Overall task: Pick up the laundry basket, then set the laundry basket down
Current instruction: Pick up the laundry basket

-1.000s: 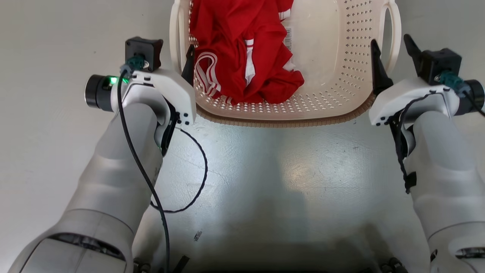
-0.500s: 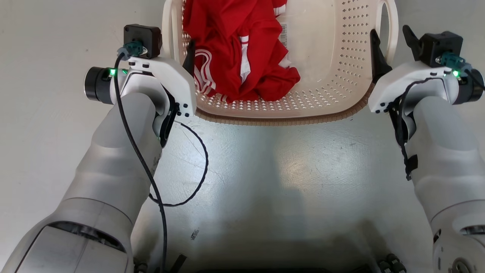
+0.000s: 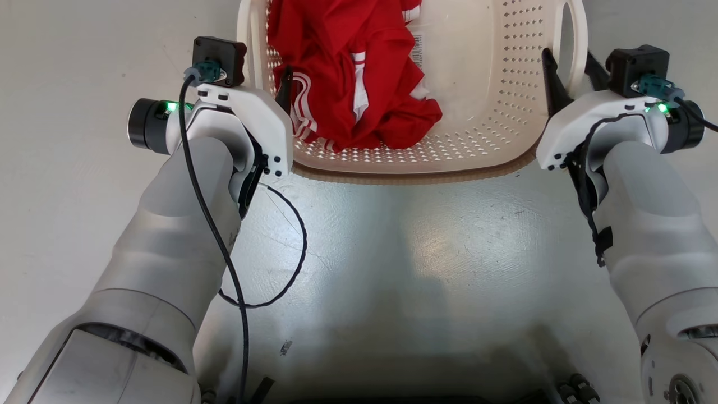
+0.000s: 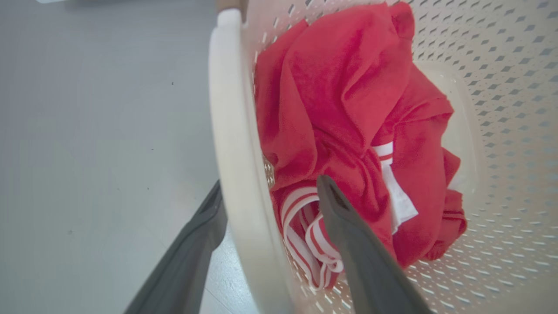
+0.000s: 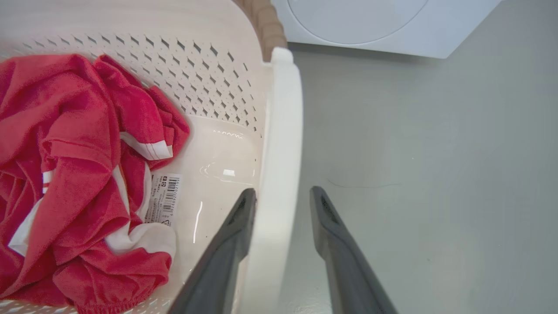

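Note:
The laundry basket (image 3: 493, 112) is cream-white and perforated, with a brown woven rim, and it rests on the floor at the top of the head view. My left gripper (image 3: 263, 84) is open. Its two dark fingers stand on either side of the basket's left loop handle (image 4: 231, 131), one outside, one inside against the red cloth. My right gripper (image 3: 572, 73) straddles the right loop handle (image 5: 279, 152). Its inner finger (image 5: 235, 226) lies against the handle, and a narrow gap shows at the outer finger (image 5: 331, 235).
A red garment with white stripes (image 3: 359, 73) lies bunched in the basket's left half. A white washing machine (image 5: 357, 22) stands beyond the basket. A black cable (image 3: 291, 252) loops from my left forearm over the shiny grey floor (image 3: 426, 252).
My right gripper's fingers have drawn closer together around the right handle. Both grippers sit slightly lower at the basket's sides. The left gripper's fingers keep the same spread.

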Available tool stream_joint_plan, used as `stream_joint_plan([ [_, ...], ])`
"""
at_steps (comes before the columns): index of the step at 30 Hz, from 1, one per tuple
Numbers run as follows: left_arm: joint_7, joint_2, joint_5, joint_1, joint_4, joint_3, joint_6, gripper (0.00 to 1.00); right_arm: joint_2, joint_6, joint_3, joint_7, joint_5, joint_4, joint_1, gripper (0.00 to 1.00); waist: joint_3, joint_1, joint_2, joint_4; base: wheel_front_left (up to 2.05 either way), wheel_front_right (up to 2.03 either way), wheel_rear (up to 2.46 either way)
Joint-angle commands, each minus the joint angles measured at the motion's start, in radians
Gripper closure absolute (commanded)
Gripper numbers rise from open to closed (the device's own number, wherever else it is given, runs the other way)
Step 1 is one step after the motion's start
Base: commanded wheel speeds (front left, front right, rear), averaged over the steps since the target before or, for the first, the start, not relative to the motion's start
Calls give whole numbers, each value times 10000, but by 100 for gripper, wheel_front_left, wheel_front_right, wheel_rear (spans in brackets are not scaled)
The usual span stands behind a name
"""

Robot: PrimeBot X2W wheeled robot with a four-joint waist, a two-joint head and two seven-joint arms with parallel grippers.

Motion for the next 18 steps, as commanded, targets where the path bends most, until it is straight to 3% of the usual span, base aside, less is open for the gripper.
stream_joint_plan([
  [1, -24, 256, -69, -58, -18, 42, 68, 0, 166, 42, 183, -105, 128, 26, 144, 89, 8, 0, 0, -2, 0, 0, 0],
  [2, -26, 256, -92, -83, -7, -13, 76, 24, 166, 42, 239, -106, 165, 66, 135, 100, 15, 0, 0, -6, 0, 0, 0],
  [3, -44, 256, -80, -114, 0, -96, 83, 59, 166, 42, 315, -106, 202, 122, 124, 100, 20, 0, 0, -16, 0, 0, 0],
  [5, -136, 256, -26, -159, 33, -249, 159, 100, 166, 42, 424, -106, 365, 216, 113, 100, 1, 0, 0, -52, 0, 0, 0],
  [18, 13, 256, -808, 367, -181, -988, 413, 100, 166, 42, 1822, -108, 1669, 622, 463, 100, -565, 0, 0, -40, 0, 0, 0],
])
